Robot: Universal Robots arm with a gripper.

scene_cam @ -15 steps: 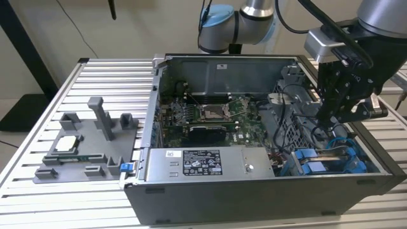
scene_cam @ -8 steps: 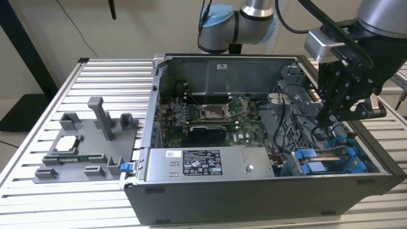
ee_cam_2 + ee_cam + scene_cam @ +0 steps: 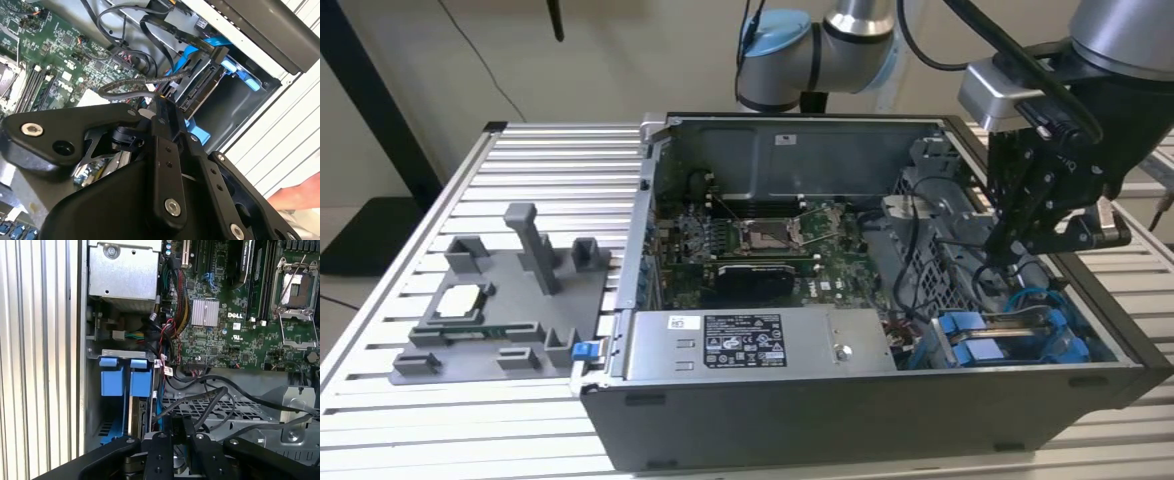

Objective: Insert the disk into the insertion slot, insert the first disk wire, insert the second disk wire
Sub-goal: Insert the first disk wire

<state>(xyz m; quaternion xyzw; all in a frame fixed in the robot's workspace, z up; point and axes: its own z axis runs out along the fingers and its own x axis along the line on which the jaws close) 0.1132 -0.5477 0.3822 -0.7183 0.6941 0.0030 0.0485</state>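
The disk [image 3: 202, 82] is sitting inside the insertion slot [image 3: 235, 107], standing on edge in its bright blue carrier. The slot is in the corner of the open computer case [image 3: 854, 410] toward the exterior view's right. In the first wrist view, two blue tabs [image 3: 111, 377] are showing side by side at the mouth of the slot, and the thin edge of the disk is running back from one of them. Your claw [image 3: 179, 424] is reaching down into the case near the disk's connector end. Its fingers [image 3: 165, 135] are drawn narrow and are pinching the plug end of a dark braided disk wire [image 3: 135, 82], which is curving away over the motherboard [image 3: 761, 235]. The plug is still above and short of the disk's edge, and it is not yet seated. Loose black cables [image 3: 220, 395] are looping over the perforated metal [image 3: 220, 412] beside the slot. In the exterior view, your arm [image 3: 1121, 40] is coming in from the upper right. The grey power-supply box [image 3: 761, 345] with its white sticker is lying along the near wall of the case. The case is resting on a slatted metal table [image 3: 560, 150]. A grey plastic fixture [image 3: 520, 290] is standing on the table apart from the case, toward the exterior view's left.
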